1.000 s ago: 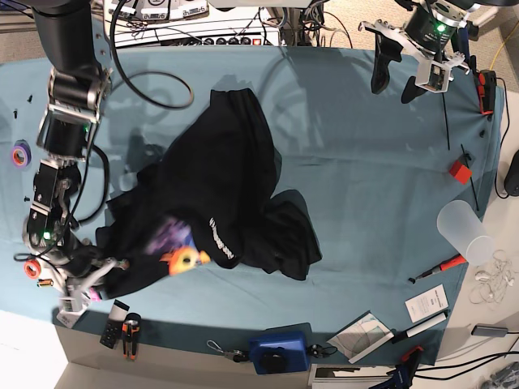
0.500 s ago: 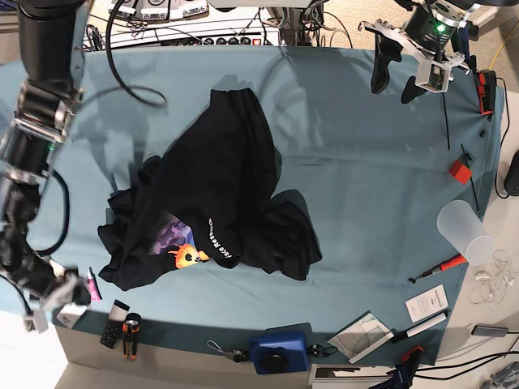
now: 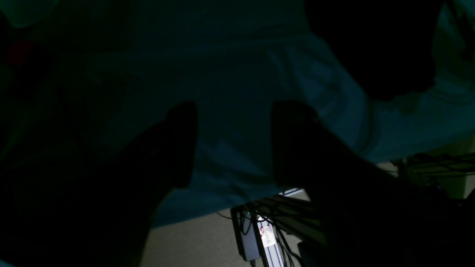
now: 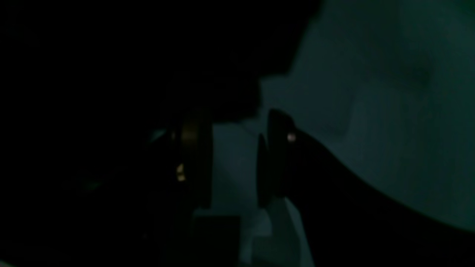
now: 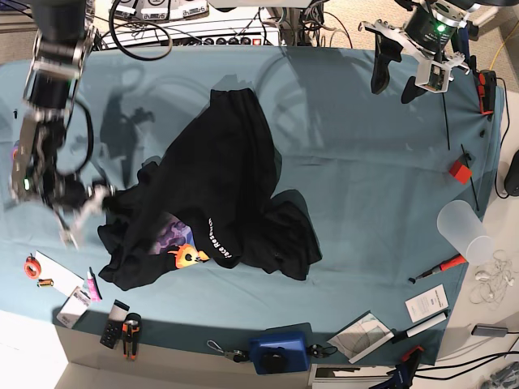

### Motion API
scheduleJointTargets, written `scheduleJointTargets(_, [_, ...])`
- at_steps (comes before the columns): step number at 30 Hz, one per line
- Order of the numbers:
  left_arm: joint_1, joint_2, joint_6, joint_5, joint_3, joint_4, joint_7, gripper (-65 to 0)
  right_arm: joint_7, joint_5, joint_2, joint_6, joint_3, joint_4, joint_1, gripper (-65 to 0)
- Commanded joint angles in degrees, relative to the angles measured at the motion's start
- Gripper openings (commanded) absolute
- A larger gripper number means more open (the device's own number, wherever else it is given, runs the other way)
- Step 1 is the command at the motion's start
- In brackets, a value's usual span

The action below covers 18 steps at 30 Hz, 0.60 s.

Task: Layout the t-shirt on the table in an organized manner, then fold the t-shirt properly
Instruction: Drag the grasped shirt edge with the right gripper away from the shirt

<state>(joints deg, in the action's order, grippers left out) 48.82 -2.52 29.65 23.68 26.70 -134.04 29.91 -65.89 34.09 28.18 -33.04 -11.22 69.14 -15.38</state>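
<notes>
A: What does the left wrist view show?
B: It is very dark. The left claw (image 3: 230,144) has its two fingers (image 3: 178,144) apart, with teal worktop (image 3: 230,74) cloth showing in the gap and nothing between them. Below the cloth's edge there is floor and a power strip (image 3: 259,237).

A: And the right wrist view?
B: Darker still. The right claw (image 4: 233,159) stands with its jaws apart, and pale cloth shows between them. A black mass fills the upper left; I cannot tell if it is the shirt.

A: The base view, then?
B: The t-shirt (image 5: 219,194) lies crumpled left of the worktop's (image 5: 365,162) middle, one part stretching up toward the far edge, a bunched part at lower right. A scrap of the purple and orange print (image 5: 182,247) with white lettering peeks out near its lower edge.

A: Where are the claws there?
B: The right claw (image 5: 81,215) sits at the shirt's left edge, jaws parted. I cannot tell if it touches the fabric. The left claw (image 5: 397,69) hangs wide and empty over the far right corner, well apart from the shirt.

A: Anything else on the worktop?
B: A red block (image 5: 461,171), a clear cup (image 5: 464,231) and a red-handled tool (image 5: 442,266) along the right side; a blue box (image 5: 278,350) at the near edge.
</notes>
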Motion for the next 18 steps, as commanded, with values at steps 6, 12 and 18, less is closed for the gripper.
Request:
scheduleJointTargets(6, [-1.3, -0.2, 0.2, 1.0, 0.2, -1.0, -1.4, -32.4, 9.8, -9.2, -3.2, 2.4, -1.0, 0.9, 1.4, -39.9])
scheduleJointTargets(12, [-1.8, -0.2, 0.2, 1.0, 0.2, -1.0, -1.2, -32.4, 14.2, -16.2, -8.6, 8.2, -0.9, 0.9, 1.2, -39.9])
scheduleJointTargets(18, [-1.9, -0.2, 0.2, 1.0, 0.2, -1.0, -1.2, -32.4, 14.2, -19.6, -11.1, 9.1, -0.8, -0.4, 1.4, -40.2])
